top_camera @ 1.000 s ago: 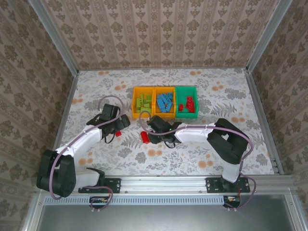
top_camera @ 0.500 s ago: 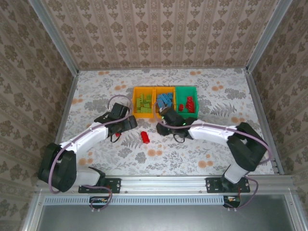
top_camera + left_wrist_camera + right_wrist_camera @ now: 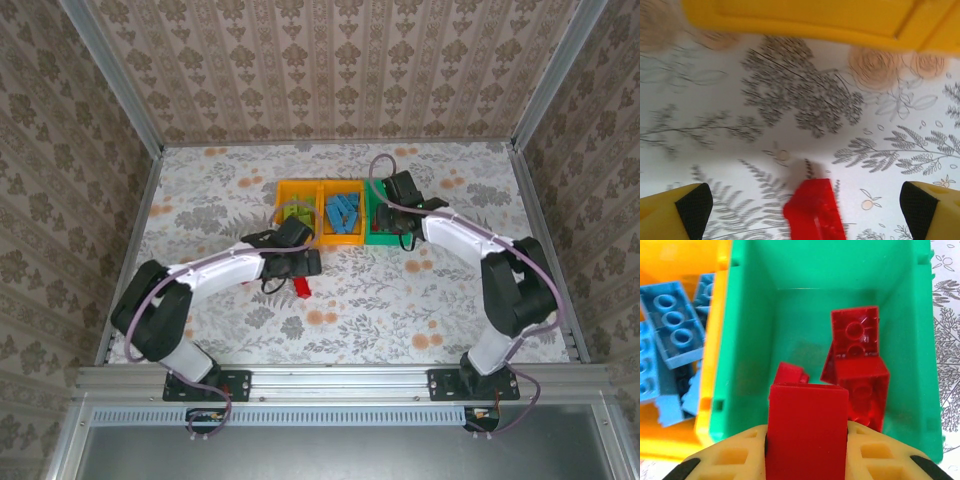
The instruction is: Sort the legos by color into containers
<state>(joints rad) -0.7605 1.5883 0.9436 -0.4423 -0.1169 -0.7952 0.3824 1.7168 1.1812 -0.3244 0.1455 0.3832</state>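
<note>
We judge the loose red lego [image 3: 814, 212] light, stiff and slick, best pinched across its flat sides by our spread left tool [image 3: 805, 202], while the right tool [image 3: 807, 455] pinches a second lego [image 3: 807, 412].

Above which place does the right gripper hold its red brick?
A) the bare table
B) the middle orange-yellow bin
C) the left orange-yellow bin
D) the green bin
D: in the right wrist view the right gripper is shut on a red brick directly over the green bin, which has other red bricks lying inside it.
</note>
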